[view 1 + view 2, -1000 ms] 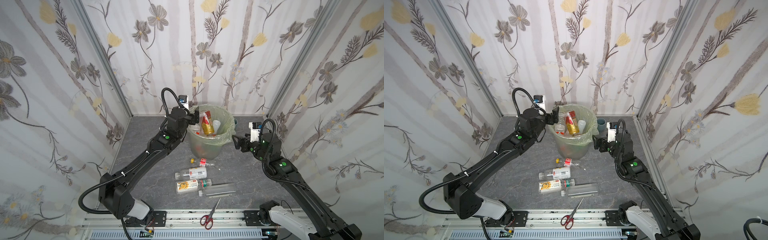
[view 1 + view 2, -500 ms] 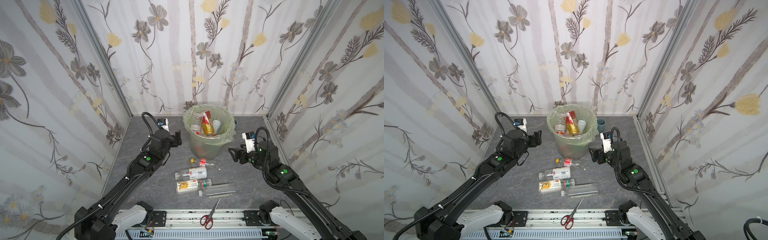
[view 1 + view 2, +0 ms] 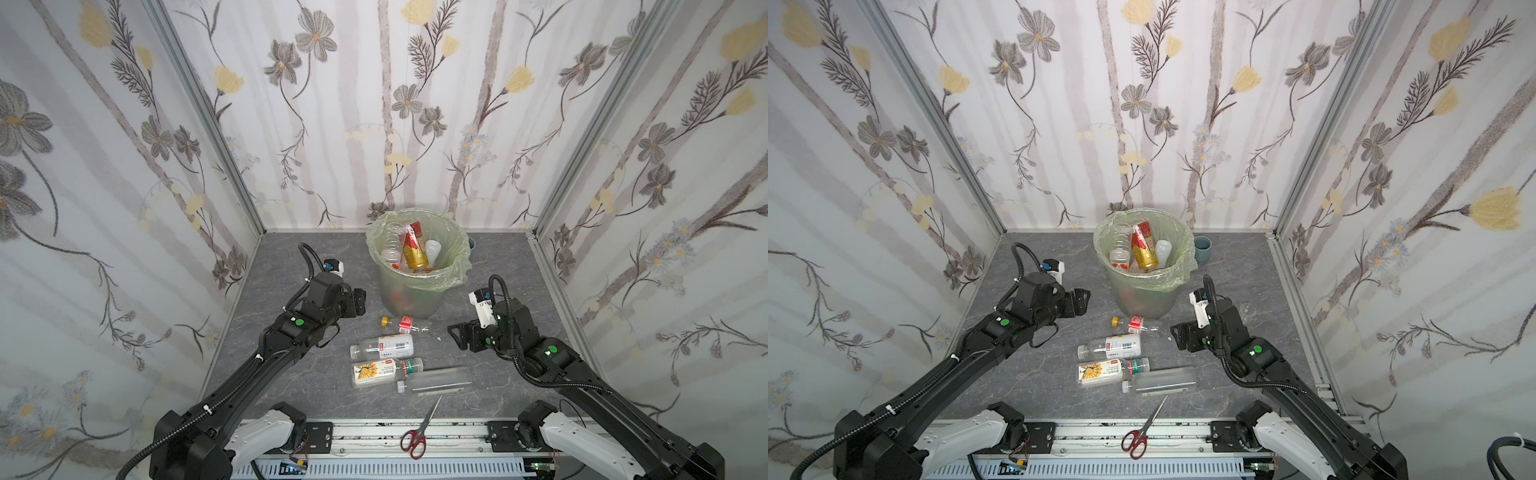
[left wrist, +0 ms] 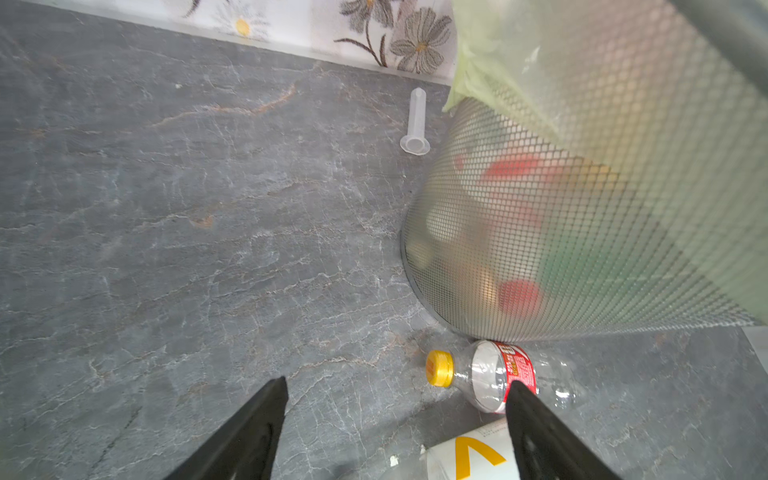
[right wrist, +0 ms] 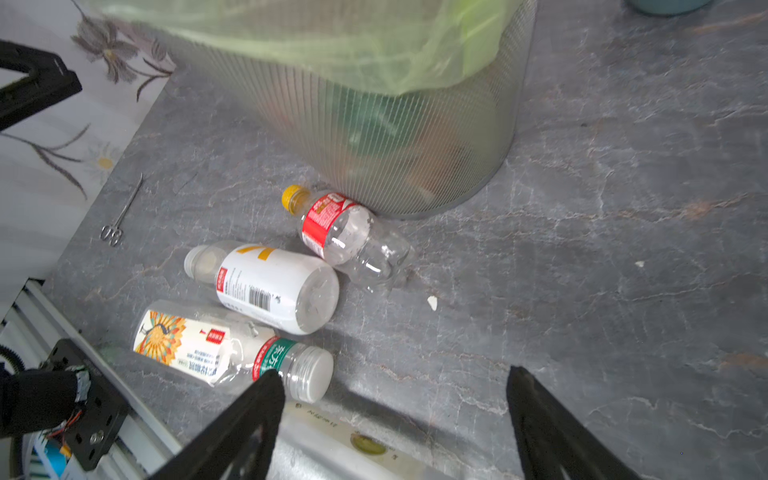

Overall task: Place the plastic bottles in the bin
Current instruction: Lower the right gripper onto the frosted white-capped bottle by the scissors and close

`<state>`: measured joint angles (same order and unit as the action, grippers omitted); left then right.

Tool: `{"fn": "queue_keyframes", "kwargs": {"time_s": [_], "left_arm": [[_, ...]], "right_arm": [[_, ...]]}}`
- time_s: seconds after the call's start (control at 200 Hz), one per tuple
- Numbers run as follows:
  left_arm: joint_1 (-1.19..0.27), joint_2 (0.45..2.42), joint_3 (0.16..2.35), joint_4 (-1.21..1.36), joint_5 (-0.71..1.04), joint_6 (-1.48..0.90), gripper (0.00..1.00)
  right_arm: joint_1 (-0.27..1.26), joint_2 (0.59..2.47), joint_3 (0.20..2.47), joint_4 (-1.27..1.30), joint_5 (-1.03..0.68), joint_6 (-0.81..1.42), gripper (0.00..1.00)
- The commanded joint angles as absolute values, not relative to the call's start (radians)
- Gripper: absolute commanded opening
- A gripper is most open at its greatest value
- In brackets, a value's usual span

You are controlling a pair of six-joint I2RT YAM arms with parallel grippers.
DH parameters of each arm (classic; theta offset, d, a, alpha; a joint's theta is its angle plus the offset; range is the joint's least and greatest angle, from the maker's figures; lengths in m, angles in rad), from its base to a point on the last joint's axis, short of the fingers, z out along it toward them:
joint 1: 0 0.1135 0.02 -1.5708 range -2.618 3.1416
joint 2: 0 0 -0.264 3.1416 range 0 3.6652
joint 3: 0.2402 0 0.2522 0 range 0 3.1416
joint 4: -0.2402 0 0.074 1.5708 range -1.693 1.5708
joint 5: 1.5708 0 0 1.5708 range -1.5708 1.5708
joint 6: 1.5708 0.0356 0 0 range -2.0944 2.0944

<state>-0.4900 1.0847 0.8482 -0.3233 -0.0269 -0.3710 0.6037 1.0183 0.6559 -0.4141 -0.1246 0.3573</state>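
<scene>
Both pincers hang wide and empty above the counter [image 3: 503, 266]: the left pincer [image 4: 397, 382] to one side of the bin [image 3: 411, 295], the right pincer [image 5: 395, 372] to the other. Several binned bottles [image 3: 413, 249] stand inside it. The loose bottles [image 3: 384, 345] lie in front, and the yellow-capped bottle [image 5: 345, 237] seemingly touches its base.

Blurry shapes, perhaps bottles [image 4: 519, 293], behind the bin [image 4: 665, 249] mesh.
</scene>
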Motion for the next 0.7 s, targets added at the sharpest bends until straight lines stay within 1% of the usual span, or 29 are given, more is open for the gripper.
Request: {"fn": "queue_keyframes", "kwargs": {"time_s": [0.0, 0.09, 0.165, 0.275, 0.325, 0.365, 0.44, 0.545, 0.695], "left_arm": [[-0.478, 1.091, 0.842, -0.334, 0.026, -0.380, 0.85], [-0.459, 1.110, 0.842, -0.334, 0.052, -0.379, 0.85], [-0.436, 1.122, 0.841, -0.334, 0.067, -0.376, 0.86], [-0.390, 1.122, 0.836, -0.334, 0.083, -0.362, 0.87], [-0.363, 1.120, 0.836, -0.333, 0.095, -0.362, 0.87], [-0.344, 1.120, 0.835, -0.332, 0.101, -0.362, 0.87], [-0.321, 1.117, 0.830, -0.331, 0.100, -0.364, 0.87], [-0.288, 1.120, 0.827, -0.330, 0.101, -0.361, 0.87], [-0.248, 1.108, 0.824, -0.329, 0.128, -0.347, 0.88]], "right_arm": [[0.657, 1.048, 0.699, -0.447, -0.119, 0.283, 0.87], [0.691, 1.099, 0.787, -0.417, -0.147, 0.166, 0.88], [0.719, 1.151, 0.873, -0.408, -0.115, 0.046, 0.90], [0.721, 1.234, 0.955, -0.457, -0.213, -0.181, 0.92], [0.727, 1.271, 0.979, -0.512, -0.215, -0.274, 0.92], [0.745, 1.285, 0.985, -0.513, -0.184, -0.301, 0.93], [0.766, 1.307, 0.996, -0.560, -0.246, -0.347, 0.93], [0.807, 1.315, 0.992, -0.615, -0.218, -0.394, 0.94], [0.865, 1.286, 0.957, -0.665, -0.267, -0.506, 0.94]]}}
